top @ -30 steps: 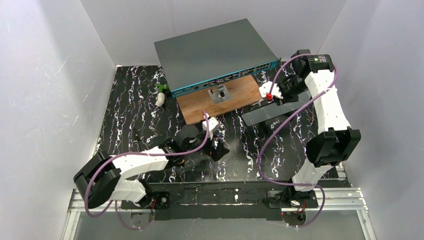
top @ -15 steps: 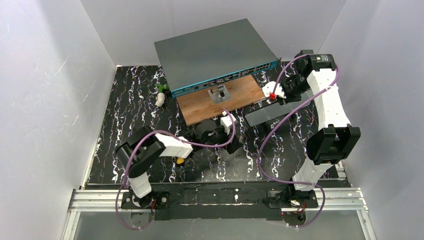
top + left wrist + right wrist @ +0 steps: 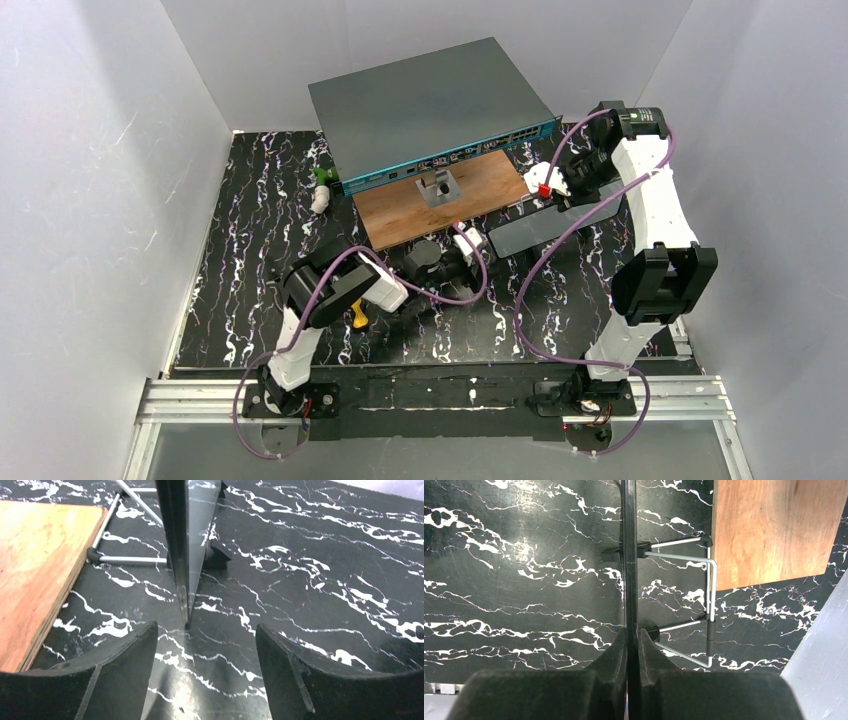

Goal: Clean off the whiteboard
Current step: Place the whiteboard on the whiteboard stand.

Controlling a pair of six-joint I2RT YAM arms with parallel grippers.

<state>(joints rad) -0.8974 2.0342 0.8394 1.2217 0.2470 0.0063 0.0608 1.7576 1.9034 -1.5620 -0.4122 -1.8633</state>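
While the left arm is finishing its swing in across the black, white-veined marble-pattern surface [image 3: 250, 230], entries are running as follows.

Left end effector [image 3: 205, 665]: now arriving at the near corner of the board, where a second ago it was hanging higher and well to the left. Its jaws are standing apart, narrowing from their widest and gripping nothing, with one black finger on each side of the corner.

Small flat rectangular whiteboard with thin dark rim [image 3: 545, 228]: standing tilted on edge just right of the brown wooden board [image 3: 440, 205], propped on its silver wire stand [image 3: 706, 580]. Both wrist views are showing it edge-on, so any writing is going unread.

Right end effector [image 3: 630, 652]: clamping shut on the whiteboard's far edge, as before.

Judgement: the board is seemingly being braced from both ends, and wiping is not yet under way.
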